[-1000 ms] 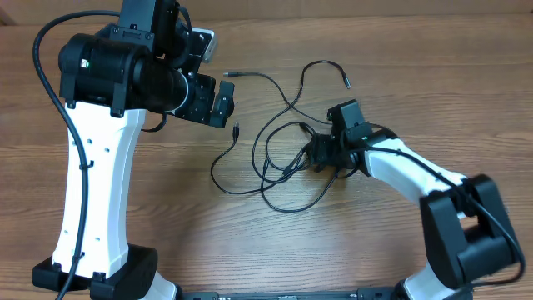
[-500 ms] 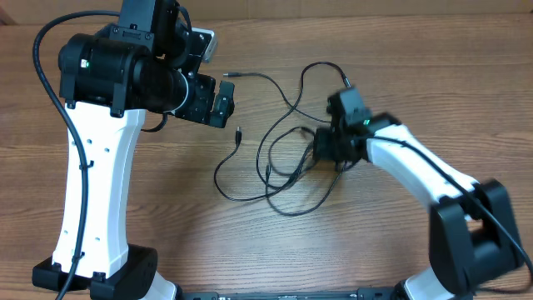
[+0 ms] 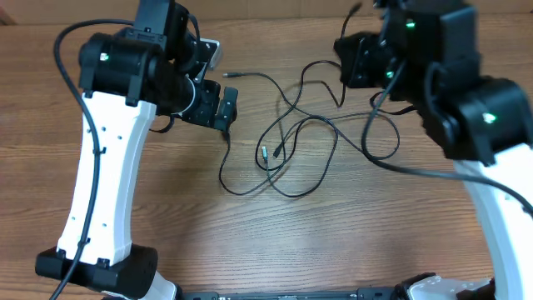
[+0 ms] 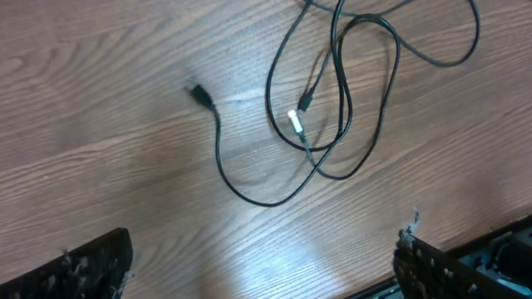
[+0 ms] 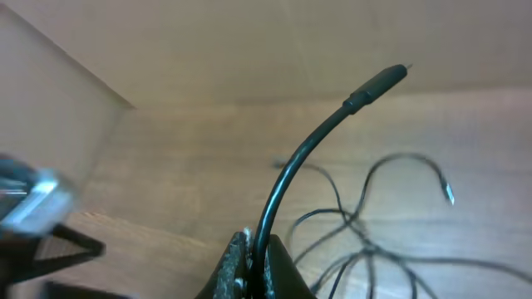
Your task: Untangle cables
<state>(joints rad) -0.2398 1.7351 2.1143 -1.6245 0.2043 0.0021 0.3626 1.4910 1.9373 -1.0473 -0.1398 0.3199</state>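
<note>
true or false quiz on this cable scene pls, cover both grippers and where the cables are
1. The right gripper is shut on a cable. True.
2. The left gripper is holding one too. False: it is open and empty, above the table.
3. Every cable lies flat on the table. False: the right gripper holds one strand up off it.
4. A plug sticks out past the right gripper's fingers. True.

Bright even light, soft glare on table [image 4: 332, 249], right wrist view blurred.
</note>
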